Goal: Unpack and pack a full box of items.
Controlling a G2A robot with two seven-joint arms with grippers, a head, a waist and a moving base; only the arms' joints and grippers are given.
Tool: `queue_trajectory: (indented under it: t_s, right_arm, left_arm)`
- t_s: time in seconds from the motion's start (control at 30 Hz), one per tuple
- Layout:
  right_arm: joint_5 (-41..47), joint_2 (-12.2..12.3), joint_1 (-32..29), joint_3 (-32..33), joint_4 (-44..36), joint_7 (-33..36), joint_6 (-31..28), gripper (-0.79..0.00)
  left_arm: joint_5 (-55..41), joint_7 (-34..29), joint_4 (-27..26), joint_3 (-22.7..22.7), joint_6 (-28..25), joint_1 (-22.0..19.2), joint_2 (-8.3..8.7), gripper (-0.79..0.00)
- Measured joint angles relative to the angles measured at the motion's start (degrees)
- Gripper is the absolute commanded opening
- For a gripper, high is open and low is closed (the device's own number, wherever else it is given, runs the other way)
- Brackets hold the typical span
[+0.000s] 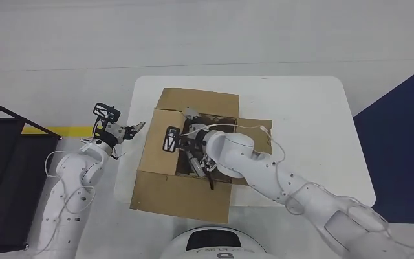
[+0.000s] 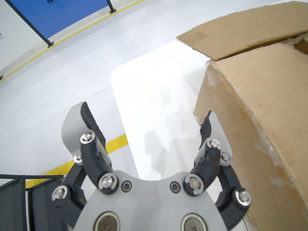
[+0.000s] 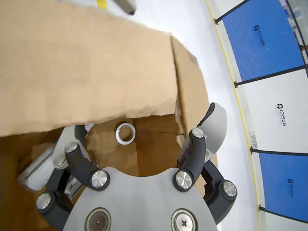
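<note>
An open cardboard box (image 1: 187, 103) with its flaps folded out stands on the white table (image 1: 304, 123). My right gripper (image 1: 183, 150) is down inside the box by its left wall, open, with nothing between its fingers. In the right wrist view that gripper (image 3: 146, 121) faces the box's inner corner, one finger partly hidden under a cardboard flap (image 3: 84, 73). A metal ring (image 3: 124, 134) lies on the box floor ahead of it, and a pale grey item (image 3: 38, 167) lies beside one finger. My left gripper (image 2: 148, 121) hangs open and empty outside the box wall (image 2: 252, 102), over the table's left edge.
Several dark and metallic items (image 1: 197, 123) lie in the front of the box. The outer flaps (image 1: 181, 194) spread over the table front and left. A black frame (image 1: 16, 139) stands off the table to the left. Bare table (image 1: 310, 155) lies right of the box.
</note>
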Motion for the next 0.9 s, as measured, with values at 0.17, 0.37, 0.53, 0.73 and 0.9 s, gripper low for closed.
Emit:
queue_trajectory:
  t_s: [0.17, 0.37, 0.53, 0.73, 0.9]
  right_arm:
    - [1.99, -0.35, -2.01, 2.69, -0.13, -8.25, 4.52, 0.0]
    - [5.74, -1.39, -1.46, 4.12, 0.46, -10.52, 4.22, 0.0]
    - [9.27, -3.6, 2.33, 3.07, 3.66, -9.18, 4.58, 0.0]
    - [16.78, -8.49, 10.33, -0.99, 14.05, -9.18, 3.37, 0.0]
    - [18.84, -13.45, 15.23, -6.54, 21.15, -7.91, 3.74, 0.0]
  left_arm:
    - [0.0, 0.0, 0.0, 0.0, 0.0, 0.0, 0.0, 0.0]
    - [-0.91, 1.07, -0.45, -0.94, 1.39, 0.14, -0.02, 0.0]
    - [-6.79, 2.56, -1.45, -6.53, 3.98, 0.95, 0.19, 0.0]
    - [-10.63, 1.33, -0.35, -11.35, 3.52, 0.43, 0.61, 0.0]
    - [-12.37, 1.9, 0.67, -13.06, 3.1, 0.74, 0.75, 0.0]
